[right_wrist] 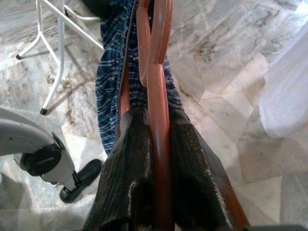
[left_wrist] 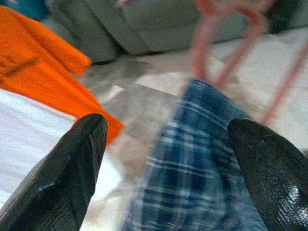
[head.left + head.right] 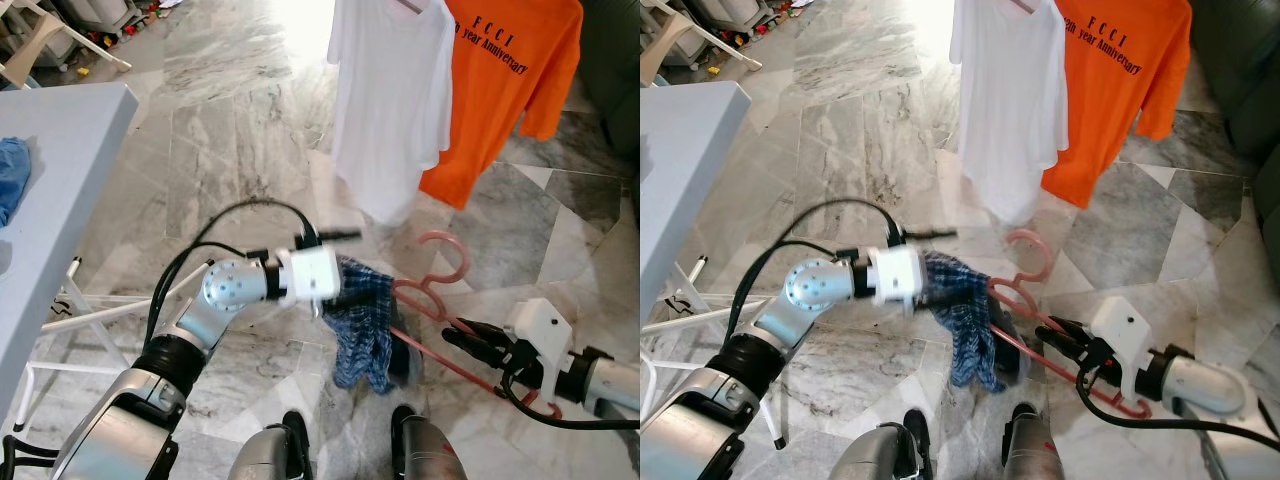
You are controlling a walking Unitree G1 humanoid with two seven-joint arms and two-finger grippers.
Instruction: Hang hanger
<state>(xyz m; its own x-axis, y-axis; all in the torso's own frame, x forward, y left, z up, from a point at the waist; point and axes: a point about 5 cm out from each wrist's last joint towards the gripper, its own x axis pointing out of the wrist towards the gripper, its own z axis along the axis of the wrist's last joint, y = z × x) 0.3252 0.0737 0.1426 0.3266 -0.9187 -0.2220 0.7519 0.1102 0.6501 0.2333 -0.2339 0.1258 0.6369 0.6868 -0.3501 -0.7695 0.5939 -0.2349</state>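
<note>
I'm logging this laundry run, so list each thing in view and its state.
Pink hanger: clamped in right gripper, off the rail.
Plaid garment: draped on hanger.
Left gripper: open at the garment.
White shirt: hung.
Orange shirt: hung.

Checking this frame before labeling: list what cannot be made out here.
- Rail holding the white T-shirt and orange T-shirt: cut off by the head views' top edge.
- Left gripper contact with the plaid garment: blurred.
- Pink hanger shoulder: covered by that garment.
</note>
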